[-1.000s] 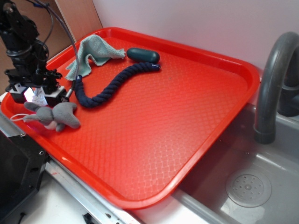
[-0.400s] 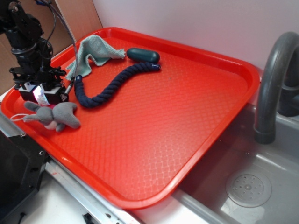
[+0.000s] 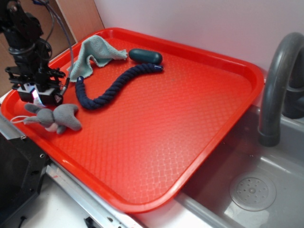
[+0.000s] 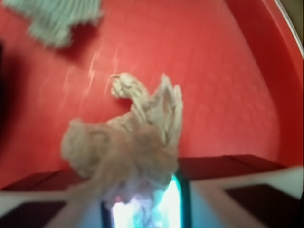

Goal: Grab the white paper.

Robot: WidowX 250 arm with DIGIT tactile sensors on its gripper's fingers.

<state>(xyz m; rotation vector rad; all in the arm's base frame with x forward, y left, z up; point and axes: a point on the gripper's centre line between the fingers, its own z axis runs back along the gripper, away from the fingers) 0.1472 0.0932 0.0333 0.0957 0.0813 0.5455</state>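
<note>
Wrist view: hand (image 4: 142, 199) pinches the white paper (image 4: 128, 137), lower centre of frame, over the red tray (image 4: 223, 71). Grip looks shallow; judge best to hold pressure and lift straight, clear of the grey plush toy (image 3: 54, 118).
</note>
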